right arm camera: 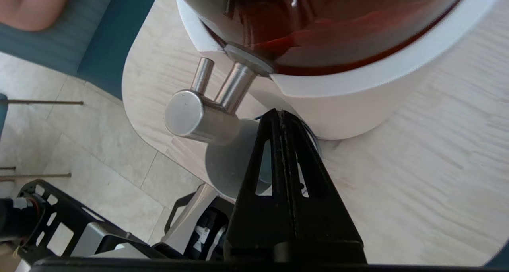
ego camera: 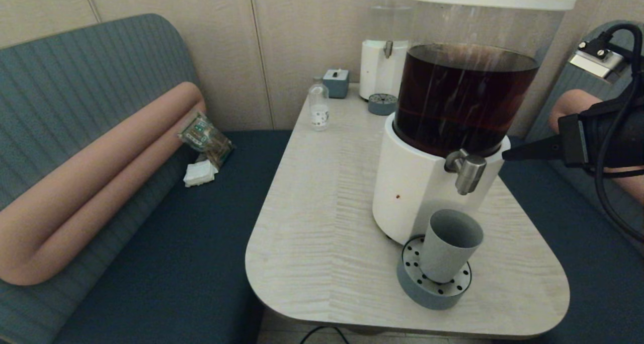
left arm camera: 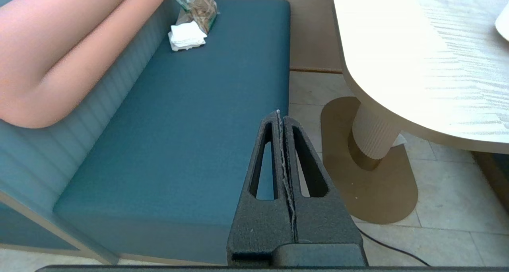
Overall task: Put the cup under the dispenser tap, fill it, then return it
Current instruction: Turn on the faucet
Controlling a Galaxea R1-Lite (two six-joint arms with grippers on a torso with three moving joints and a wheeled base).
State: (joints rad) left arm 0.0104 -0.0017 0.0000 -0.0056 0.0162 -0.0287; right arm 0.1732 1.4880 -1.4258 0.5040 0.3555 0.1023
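Note:
The grey-blue cup [ego camera: 449, 251] stands on the round perforated drip tray [ego camera: 417, 283], directly below the brushed-metal dispenser tap [ego camera: 467, 170] of the big dispenser [ego camera: 468, 97] with dark brown liquid. No liquid is flowing and the inside of the cup [right arm camera: 224, 164] looks empty. My right gripper [ego camera: 504, 155] hovers shut beside the tap, just to its right and level with it, touching nothing; in the right wrist view its tips [right arm camera: 280, 113] lie next to the tap [right arm camera: 201, 119]. My left gripper [left arm camera: 280, 113] is shut and held up in front of the bench, off the table.
On the light wood table [ego camera: 322, 198], farther back, stand a small clear bottle [ego camera: 318, 106], a small grey-blue box [ego camera: 336, 82] and a second, clear dispenser [ego camera: 387, 47] with its own drip tray [ego camera: 382, 104]. A snack packet [ego camera: 206, 138] and napkins [ego camera: 200, 173] lie on the blue bench.

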